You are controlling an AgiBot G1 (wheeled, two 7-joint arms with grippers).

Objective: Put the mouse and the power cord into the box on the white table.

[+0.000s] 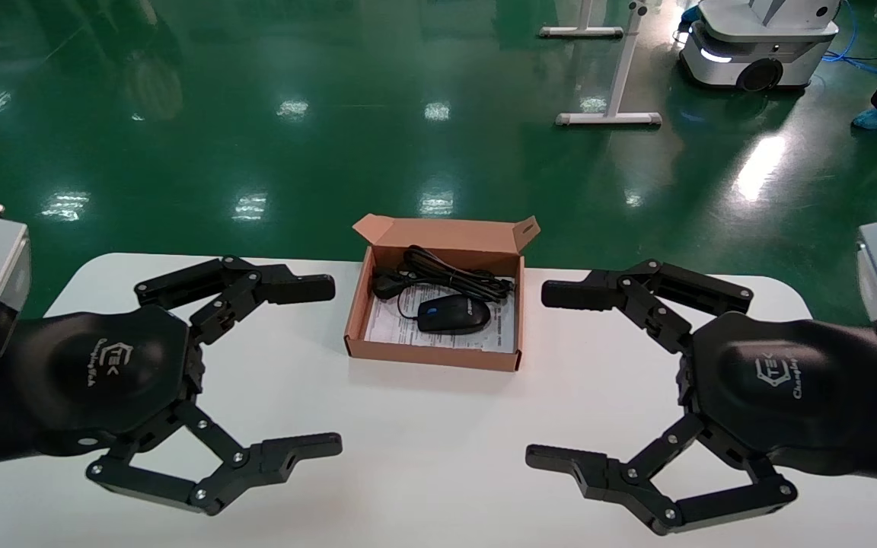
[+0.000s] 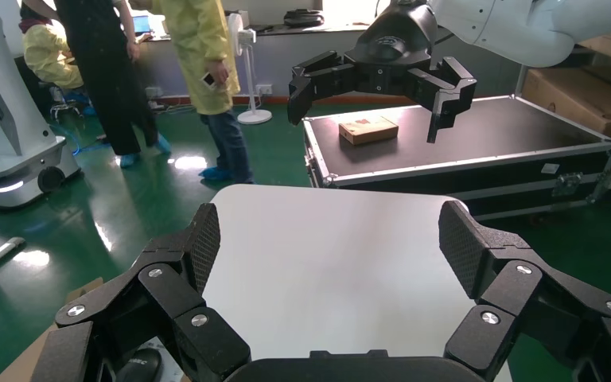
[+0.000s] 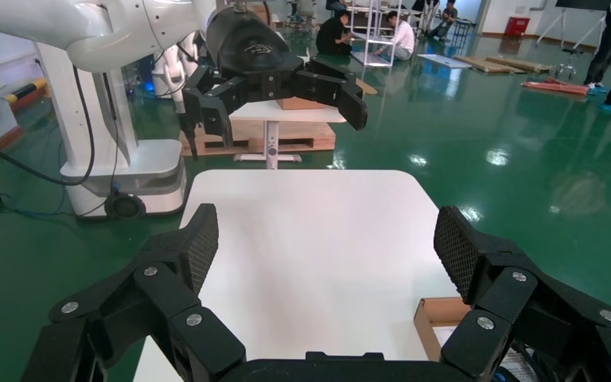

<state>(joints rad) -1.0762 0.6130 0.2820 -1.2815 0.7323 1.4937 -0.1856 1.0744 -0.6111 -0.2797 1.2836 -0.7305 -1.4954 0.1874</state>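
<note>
The brown cardboard box [image 1: 355, 336] sits open at the far middle of the white table [image 1: 423, 449], its lid flap standing up at the back. Inside it lie the black mouse [image 1: 454, 314] on the white printed sheet and the coiled black power cord [image 1: 450, 275] behind it. My left gripper [image 1: 324, 365] hovers to the left of the box, open and empty. My right gripper [image 1: 545, 374] hovers to the right of the box, likewise open and empty. In the right wrist view a corner of the box [image 3: 433, 314] shows beside one finger. The mouse [image 2: 139, 368] peeks out in the left wrist view.
Beyond the table's far edge lies green floor with a white-legged stand [image 1: 612, 84] and a white mobile robot base [image 1: 758, 46]. A black flight case [image 2: 461, 151] carrying a small carton, and people standing, appear in the left wrist view.
</note>
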